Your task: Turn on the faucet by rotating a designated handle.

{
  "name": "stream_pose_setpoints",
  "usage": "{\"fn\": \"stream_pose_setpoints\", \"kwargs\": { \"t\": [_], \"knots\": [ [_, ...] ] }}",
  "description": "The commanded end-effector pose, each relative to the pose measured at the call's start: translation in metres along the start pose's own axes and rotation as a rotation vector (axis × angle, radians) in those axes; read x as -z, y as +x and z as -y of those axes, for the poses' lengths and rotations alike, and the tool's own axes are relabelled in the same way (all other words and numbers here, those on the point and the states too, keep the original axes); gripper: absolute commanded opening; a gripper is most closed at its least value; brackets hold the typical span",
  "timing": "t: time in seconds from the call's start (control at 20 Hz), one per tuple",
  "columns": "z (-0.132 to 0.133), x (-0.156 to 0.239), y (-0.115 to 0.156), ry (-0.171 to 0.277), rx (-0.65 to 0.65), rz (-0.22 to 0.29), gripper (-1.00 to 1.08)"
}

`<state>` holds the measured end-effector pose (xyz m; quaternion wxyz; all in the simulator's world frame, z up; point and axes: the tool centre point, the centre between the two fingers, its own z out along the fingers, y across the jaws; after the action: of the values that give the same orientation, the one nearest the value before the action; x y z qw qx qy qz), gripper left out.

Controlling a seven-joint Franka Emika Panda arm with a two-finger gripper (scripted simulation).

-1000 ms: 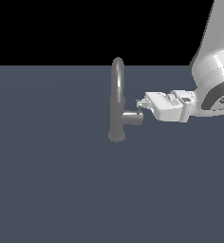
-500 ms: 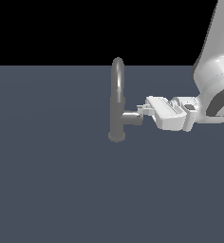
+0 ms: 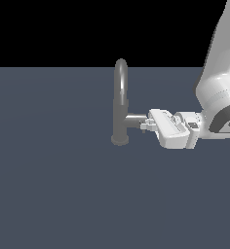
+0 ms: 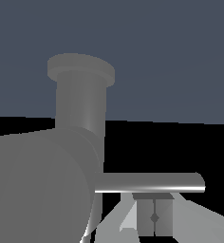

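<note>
Where the faucet (image 3: 120, 103) stands upright mid-worktop (image 3: 53, 194), handle (image 3: 134, 119) sticks out sideways toward the exterior view's right. Gripper (image 3: 145, 125) level with the stub, fingertips right at its end. Thin lever rod (image 4: 149, 182) seen close above one finger (image 4: 154, 216) in wrist view. Jaws' state: cannot tell, clenched or released.

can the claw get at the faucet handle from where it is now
Probably yes. In the exterior view the claw sits right at the outer end of the handle, on the side away from the faucet, with nothing between them. The wrist view shows the lever rod close against a fingertip.
</note>
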<state>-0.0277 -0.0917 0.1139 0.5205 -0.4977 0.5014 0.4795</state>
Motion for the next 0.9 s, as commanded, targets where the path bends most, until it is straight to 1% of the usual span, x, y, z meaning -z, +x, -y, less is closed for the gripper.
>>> {"fn": "stream_pose_setpoints", "kwargs": {
  "t": [0.0, 0.05, 0.85],
  "knots": [
    [-0.013, 0.002, 0.026, 0.007, -0.034, -0.002, -1.0],
    [-0.001, 0.0, 0.003, 0.0, 0.002, 0.001, -1.0],
    [0.014, 0.002, 0.062, 0.006, -0.029, -0.001, -1.0]
  ]
}}
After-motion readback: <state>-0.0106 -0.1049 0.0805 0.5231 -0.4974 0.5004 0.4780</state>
